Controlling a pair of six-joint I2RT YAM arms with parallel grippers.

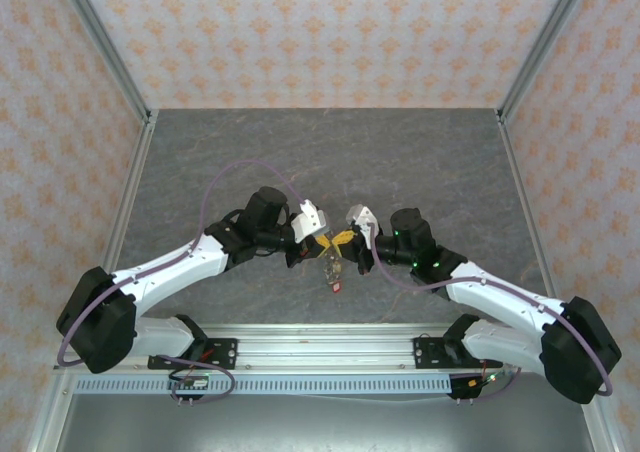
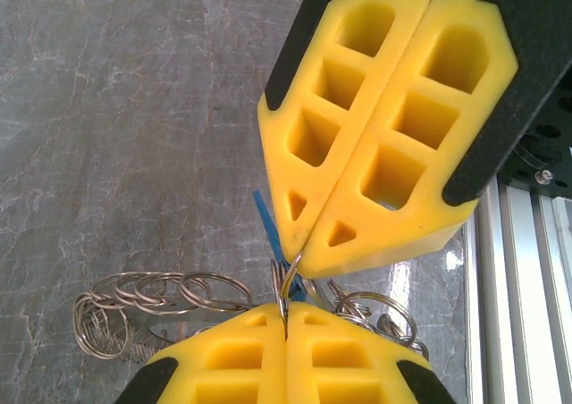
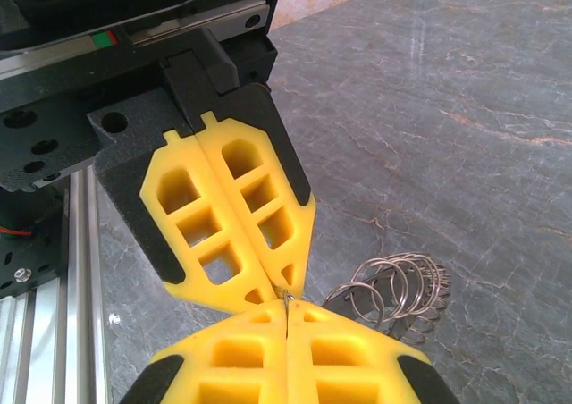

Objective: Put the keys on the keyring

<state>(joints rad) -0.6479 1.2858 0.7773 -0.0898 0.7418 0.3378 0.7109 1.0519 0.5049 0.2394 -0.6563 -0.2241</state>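
My two grippers meet tip to tip above the table's near middle. The left gripper [image 2: 286,319] [image 1: 333,241] is shut on a thin wire loop of the keyring [image 2: 152,298]. The keyring's many steel coils hang below and to the side [image 3: 398,288] [image 1: 331,264]. The right gripper [image 3: 286,307] [image 2: 302,254] [image 1: 347,238] is shut too, pinching a linked wire loop at the same spot. A blue key [image 2: 265,221] shows as a thin strip right behind that pinch. A red key [image 1: 337,286] dangles at the bottom of the bunch. A yellow key is not visible.
The grey marbled table top [image 1: 330,152] stretches to patterned walls with metal corner posts [image 1: 110,42]. An aluminium rail [image 1: 330,342] with both arm bases runs along the near edge.
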